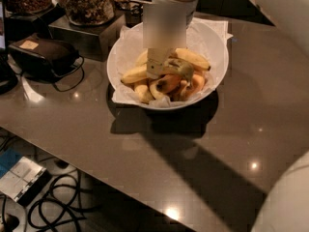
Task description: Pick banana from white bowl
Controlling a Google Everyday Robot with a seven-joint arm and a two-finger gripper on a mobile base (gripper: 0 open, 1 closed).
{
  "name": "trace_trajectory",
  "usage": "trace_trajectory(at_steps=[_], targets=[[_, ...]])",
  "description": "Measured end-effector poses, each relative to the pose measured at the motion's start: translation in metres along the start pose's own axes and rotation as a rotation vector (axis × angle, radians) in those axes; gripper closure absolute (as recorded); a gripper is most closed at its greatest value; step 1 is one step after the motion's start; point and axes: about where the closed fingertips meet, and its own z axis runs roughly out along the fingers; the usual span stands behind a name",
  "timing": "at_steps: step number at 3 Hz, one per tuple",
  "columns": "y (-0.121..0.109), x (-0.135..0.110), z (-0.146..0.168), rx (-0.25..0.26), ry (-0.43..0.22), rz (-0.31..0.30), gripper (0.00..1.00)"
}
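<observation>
1. The banana [136, 74] lies in the white bowl [218, 46] on the worktop [96, 144]: long, curved, yellow, one end bruised brown.
2. The hand [157, 70] is down on its middle; grip cannot be told.

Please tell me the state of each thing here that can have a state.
bowl: upright on the table, lined with paper, holding fruit.
banana: lying in the bowl, one end dark, not lifted.
tool: down inside the bowl, among the fruit.
jar: upright, filled.
</observation>
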Motion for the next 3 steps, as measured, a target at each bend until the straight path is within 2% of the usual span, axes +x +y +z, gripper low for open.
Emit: trace_trajectory(at_steps=[1, 3], targets=[[-0.0029, 0.0042, 0.0087, -0.015, 0.015, 0.013, 0.39], [0.006, 0.0017, 0.0183, -0.056, 0.019, 0.003, 0.38]])
